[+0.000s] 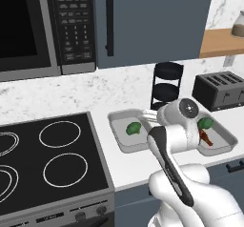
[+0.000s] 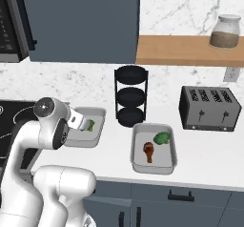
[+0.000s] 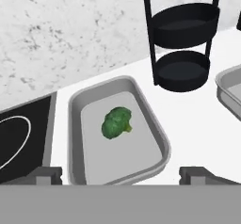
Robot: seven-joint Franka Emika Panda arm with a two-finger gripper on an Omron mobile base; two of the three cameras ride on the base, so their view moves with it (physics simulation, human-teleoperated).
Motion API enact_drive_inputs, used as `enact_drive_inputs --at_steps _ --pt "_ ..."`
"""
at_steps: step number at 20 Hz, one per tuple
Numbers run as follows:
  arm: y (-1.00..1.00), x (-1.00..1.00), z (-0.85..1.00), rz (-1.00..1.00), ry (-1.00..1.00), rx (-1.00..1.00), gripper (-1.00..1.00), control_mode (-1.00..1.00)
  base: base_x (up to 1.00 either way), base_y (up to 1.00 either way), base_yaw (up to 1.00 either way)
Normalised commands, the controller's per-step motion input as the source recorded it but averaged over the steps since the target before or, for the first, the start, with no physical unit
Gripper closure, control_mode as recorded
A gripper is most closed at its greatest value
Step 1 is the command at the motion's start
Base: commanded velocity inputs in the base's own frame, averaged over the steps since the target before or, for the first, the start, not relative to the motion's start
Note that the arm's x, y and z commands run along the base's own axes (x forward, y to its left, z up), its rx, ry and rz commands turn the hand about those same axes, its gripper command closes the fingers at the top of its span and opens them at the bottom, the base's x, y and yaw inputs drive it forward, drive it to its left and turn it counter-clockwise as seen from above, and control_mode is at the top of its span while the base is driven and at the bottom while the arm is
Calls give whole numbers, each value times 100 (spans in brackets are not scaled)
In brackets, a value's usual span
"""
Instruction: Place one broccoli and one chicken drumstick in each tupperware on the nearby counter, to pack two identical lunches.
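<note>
With jaws spread wide and empty, the gripper (image 3: 120, 173) hovers above the left tupperware (image 3: 75, 124), whose light, bumpy, springy broccoli (image 3: 116, 122) sits at center, stem toward three o'clock, likely best pinched across its head.

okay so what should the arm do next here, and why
Probably lift away and go fetch the drumstick. The open gripper hangs empty over the left light-grey tray, which holds just a green broccoli floret; the right tray has broccoli and a reddish-brown drumstick.
</note>
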Motion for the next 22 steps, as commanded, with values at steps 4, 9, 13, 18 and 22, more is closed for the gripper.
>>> enact_drive_inputs --at_steps 4,9,13,18,22 --pt "-5 -93 69 0 0 -1 -100 -100 0 0 0" --pt "-3 -100 37 1 0 -7 -100 -100 0 0 0" --pt "-3 -75 -33 3 0 -7 -100 100 -25 -2 1" --pt "0 0 0 0 0 0 -100 100 -94 -45 2" --pt "0 0 0 0 0 0 -100 100 -58 -100 -6"
